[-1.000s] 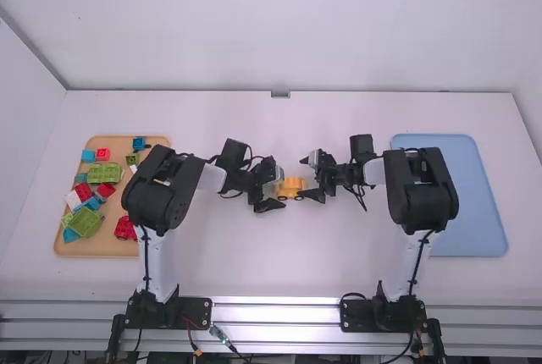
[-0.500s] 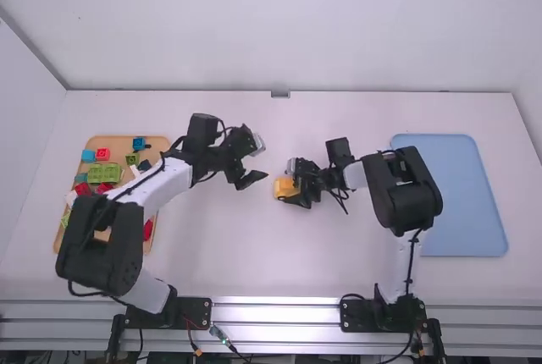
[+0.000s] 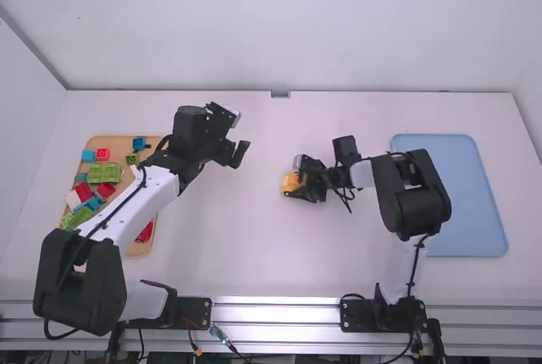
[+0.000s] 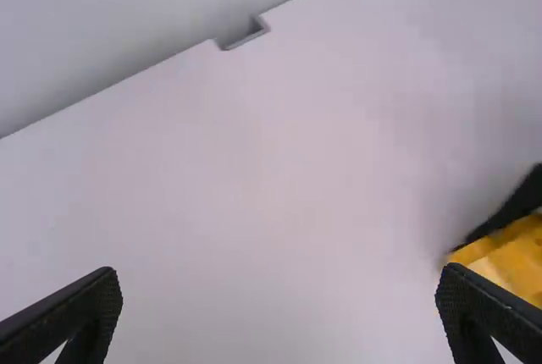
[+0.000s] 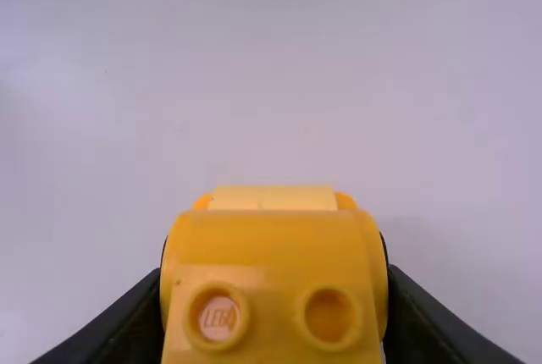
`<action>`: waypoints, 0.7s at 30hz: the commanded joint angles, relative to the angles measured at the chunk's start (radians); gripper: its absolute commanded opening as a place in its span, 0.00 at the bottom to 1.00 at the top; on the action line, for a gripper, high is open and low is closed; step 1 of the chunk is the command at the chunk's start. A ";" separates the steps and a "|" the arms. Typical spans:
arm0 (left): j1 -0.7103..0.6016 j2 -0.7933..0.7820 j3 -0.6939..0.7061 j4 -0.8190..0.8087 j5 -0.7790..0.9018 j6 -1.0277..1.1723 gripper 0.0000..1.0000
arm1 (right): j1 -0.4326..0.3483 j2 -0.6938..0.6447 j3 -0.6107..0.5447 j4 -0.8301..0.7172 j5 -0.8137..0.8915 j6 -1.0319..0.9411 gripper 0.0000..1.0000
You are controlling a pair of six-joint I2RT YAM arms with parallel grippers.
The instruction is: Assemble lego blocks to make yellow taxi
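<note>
In the high view, the yellow Lego vehicle (image 3: 291, 183) is found near the middle of the white surface (image 3: 254, 254), with its 3 o'clock side covered by the right gripper (image 5: 273, 286). It is clamped there between two fingers, pressed against opposite sides. The body is probably gripped this way so that the squeeze is taken across its width and the studs are left uncovered; whether it is lifted or resting cannot be told.

The left gripper (image 4: 279, 279) is held well apart from the vehicle, at about its 10 o'clock, with fingers spread wide and nothing between them. This position is presumably chosen so that room is given to the other arm.

At 9 o'clock the tan tray (image 3: 93, 250) is set, with red, green and blue blocks (image 3: 104, 173) piled on it, likely as a supply kept near the left arm. At 3 o'clock the blue tray (image 3: 474, 199) is placed, perhaps as the spot for the finished taxi. The vehicle appears largely assembled, so a transfer there may be called for next; a loose part could be shed if the sides are squeezed unevenly.

Small raised lettering is borne by one stud (image 5: 218, 318) in the right wrist view.
</note>
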 commanded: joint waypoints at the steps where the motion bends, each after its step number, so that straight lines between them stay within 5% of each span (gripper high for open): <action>1: -0.002 -0.017 -0.005 0.003 -0.098 -0.043 0.99 | -0.063 -0.140 0.000 -0.045 0.061 0.018 0.41; 7: -0.002 -0.016 -0.005 0.021 -0.153 -0.044 0.99 | -0.240 -0.344 0.000 -0.225 0.315 0.018 0.39; 10: -0.002 -0.016 -0.005 0.043 -0.174 -0.044 0.99 | -0.393 -0.415 0.000 -0.269 0.366 0.019 0.38; 16: -0.002 -0.016 -0.010 0.085 -0.174 -0.044 0.99 | -0.649 -0.377 -0.002 -0.177 0.401 0.237 0.41; 21: -0.002 -0.016 -0.012 0.110 -0.170 -0.047 0.99 | -0.756 -0.258 0.000 -0.091 0.401 0.333 0.41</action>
